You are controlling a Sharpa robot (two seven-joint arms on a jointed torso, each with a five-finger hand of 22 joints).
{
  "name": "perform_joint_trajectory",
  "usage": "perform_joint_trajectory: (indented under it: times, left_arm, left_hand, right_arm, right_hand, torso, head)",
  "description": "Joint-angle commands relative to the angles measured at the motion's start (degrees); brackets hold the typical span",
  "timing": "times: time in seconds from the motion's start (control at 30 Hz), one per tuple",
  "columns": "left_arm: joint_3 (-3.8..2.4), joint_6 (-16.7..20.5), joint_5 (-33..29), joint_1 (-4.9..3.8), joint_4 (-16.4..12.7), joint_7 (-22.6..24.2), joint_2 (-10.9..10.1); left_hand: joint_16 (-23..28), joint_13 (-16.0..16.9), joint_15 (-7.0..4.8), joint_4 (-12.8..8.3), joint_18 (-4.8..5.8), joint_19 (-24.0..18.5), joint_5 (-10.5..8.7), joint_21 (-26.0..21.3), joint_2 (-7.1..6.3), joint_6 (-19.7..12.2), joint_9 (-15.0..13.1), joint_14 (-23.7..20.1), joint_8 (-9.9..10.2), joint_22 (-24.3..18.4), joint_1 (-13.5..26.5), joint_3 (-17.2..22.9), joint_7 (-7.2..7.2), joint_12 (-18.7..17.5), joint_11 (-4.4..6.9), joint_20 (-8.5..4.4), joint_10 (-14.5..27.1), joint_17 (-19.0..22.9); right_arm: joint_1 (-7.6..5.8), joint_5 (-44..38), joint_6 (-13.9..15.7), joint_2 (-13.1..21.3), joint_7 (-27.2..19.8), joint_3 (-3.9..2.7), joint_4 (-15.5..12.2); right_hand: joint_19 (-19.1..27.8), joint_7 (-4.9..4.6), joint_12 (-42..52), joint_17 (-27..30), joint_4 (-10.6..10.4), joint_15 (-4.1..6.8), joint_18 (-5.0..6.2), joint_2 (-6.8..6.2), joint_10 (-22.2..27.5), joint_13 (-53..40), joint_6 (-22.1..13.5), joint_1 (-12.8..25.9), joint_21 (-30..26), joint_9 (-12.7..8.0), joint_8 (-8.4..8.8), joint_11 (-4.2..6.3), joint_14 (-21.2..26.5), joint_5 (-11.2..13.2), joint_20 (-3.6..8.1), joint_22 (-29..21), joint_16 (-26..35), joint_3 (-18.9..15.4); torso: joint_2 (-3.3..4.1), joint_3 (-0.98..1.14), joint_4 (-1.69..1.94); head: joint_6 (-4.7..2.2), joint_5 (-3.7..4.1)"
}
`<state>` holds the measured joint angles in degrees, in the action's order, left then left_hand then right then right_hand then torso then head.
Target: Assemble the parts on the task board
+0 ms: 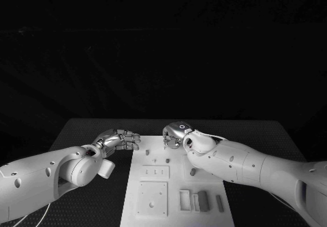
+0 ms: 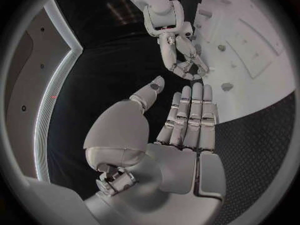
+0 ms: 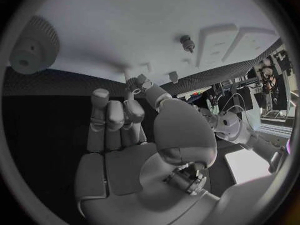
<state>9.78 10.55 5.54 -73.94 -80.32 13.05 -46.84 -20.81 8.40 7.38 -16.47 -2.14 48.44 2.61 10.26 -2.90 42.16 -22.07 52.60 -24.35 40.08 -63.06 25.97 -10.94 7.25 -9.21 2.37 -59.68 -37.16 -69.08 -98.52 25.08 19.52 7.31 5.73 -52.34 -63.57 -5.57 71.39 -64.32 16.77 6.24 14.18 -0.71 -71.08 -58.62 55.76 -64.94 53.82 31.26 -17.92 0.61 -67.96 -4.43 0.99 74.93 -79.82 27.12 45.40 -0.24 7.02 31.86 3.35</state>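
Observation:
The white task board lies in the middle of the table. My right hand hangs over the board's far edge with its fingers curled down. In the right wrist view its thumb and a fingertip meet on a small part just above the board. The left wrist view shows that hand with thumb and finger closed in a ring by the board's edge. My left hand hovers beside the board's far left corner, its fingers side by side, thumb apart, nothing in it.
Open trays and grey bars lie at the board's near right, beside a square plate with holes. A small peg stands near the far left edge. A round gear and a peg sit on the board.

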Motion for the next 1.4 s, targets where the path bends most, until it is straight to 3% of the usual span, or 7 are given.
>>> perform_joint_trajectory:
  times: [0.03, 0.3, 0.7, 1.4]
  left_arm:
    - [-0.06, -0.7, 0.2, -0.09, -0.1, 0.4, 0.1]
    - [-0.06, -0.8, 0.2, -0.09, 0.0, 0.4, 0.2]
    - [-0.06, -0.8, 0.2, -0.09, 0.0, 0.4, 0.3]
    - [-0.07, -0.9, 0.2, -0.09, 0.2, 0.3, 0.4]
  left_hand:
    - [0.2, 0.1, 0.1, 0.0, 0.47, 0.0, 0.24, -0.4, -0.09, -0.3, 0.1, 0.0, 0.3, -0.1, 0.5, -0.4, -1.13, -0.4, -0.22, -0.43, -0.4, -0.1]
    - [0.3, 0.1, 0.1, 0.0, 0.48, 0.0, 0.24, -0.4, -0.08, -0.3, 0.1, 0.0, 0.3, -0.1, 0.5, -0.4, -1.12, -0.4, -0.23, -0.43, -0.4, -0.1]
    - [0.3, 0.1, 0.1, 0.0, 0.51, 0.0, 0.24, -0.5, -0.05, -0.3, 0.1, 0.1, 0.4, -0.1, 0.5, -0.4, -1.11, -0.5, -0.23, -0.44, -0.4, -0.1]
    - [0.4, 0.1, 0.11, 0.0, 0.55, 0.0, 0.24, -0.5, -0.04, -0.3, 0.1, 0.1, 0.4, -0.1, 0.6, -0.5, -1.1, -0.6, -0.25, -0.46, -0.4, -0.2]
  right_arm:
    - [-0.01, -0.8, -0.7, 0.0, 0.2, -0.01, 0.2]
    - [-0.01, -1.1, 1.0, 0.1, 0.8, -0.01, 0.1]
    - [-0.01, -1.0, 1.3, -0.3, 0.8, -0.02, 0.1]
    - [-0.01, -0.8, -2.2, -0.5, 1.3, -0.01, 0.8]
  right_hand:
    - [-0.2, -0.14, -0.3, 0.0, 0.0, 0.46, 0.82, 0.01, 0.3, 0.1, 0.6, -0.7, 0.3, 0.1, -0.1, 0.12, -1.0, -0.2, 0.36, 1.1, -0.2, 0.3]
    - [-0.2, -0.16, -0.3, 0.0, 0.0, 0.45, 0.82, -0.02, 0.3, 0.2, 0.5, -0.7, 0.3, 0.1, -0.01, 0.1, -1.0, -0.2, 0.37, 1.1, -0.2, 0.3]
    - [-0.2, -0.21, -0.3, 0.0, 0.0, 0.41, 0.82, -0.04, 0.2, 0.2, 0.4, -0.7, 0.3, 0.2, 0.16, 0.05, -1.1, -0.2, 0.39, 1.1, -0.2, 0.4]
    - [-0.2, -0.3, -0.5, 0.2, 0.0, 0.33, 0.82, -0.31, 0.3, 0.5, 0.2, -0.4, 0.4, 0.2, 0.38, -0.04, -1.0, -0.2, 0.38, 1.1, -0.2, 0.4]
  torso:
    - [0.05, -0.01, -0.03]
    - [0.06, -0.01, -0.08]
    - [0.09, 0.0, -0.04]
    - [0.17, -0.03, -0.13]
  head:
    - [0.03, -0.02]
    - [0.07, -0.03]
    - [0.08, -0.07]
    - [0.52, -0.08]
